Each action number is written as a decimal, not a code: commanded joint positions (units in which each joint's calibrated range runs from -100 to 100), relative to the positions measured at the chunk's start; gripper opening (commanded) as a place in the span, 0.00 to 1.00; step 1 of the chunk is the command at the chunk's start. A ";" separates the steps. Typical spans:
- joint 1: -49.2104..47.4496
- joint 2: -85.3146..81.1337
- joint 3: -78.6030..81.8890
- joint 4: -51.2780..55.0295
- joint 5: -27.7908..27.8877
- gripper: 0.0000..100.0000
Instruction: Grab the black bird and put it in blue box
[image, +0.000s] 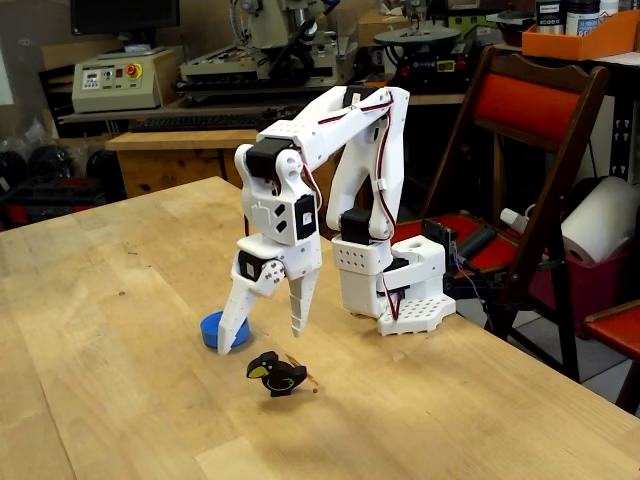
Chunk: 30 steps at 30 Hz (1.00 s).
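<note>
Gripper (264, 340) spread wide, empty, hanging just behind the black bird (276, 373).
Shift and lower over the bird, just in front of the blue box (211, 329) on the table (120, 400); straddle evenly, then close gently.

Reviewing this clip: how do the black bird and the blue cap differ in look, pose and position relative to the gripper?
The black bird is black with a yellow beak and stands upright; the blue cap is plain blue, round and lies flat. The bird is fully visible in front of the open gripper; the cap is partly hidden behind one finger. Both rest on the wooden table, ungrasped.
</note>
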 joint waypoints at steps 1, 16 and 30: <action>0.53 -0.39 -0.44 -0.16 0.24 0.42; 0.53 6.88 -0.44 -0.63 0.10 0.42; 0.61 10.48 -0.53 -0.71 0.10 0.42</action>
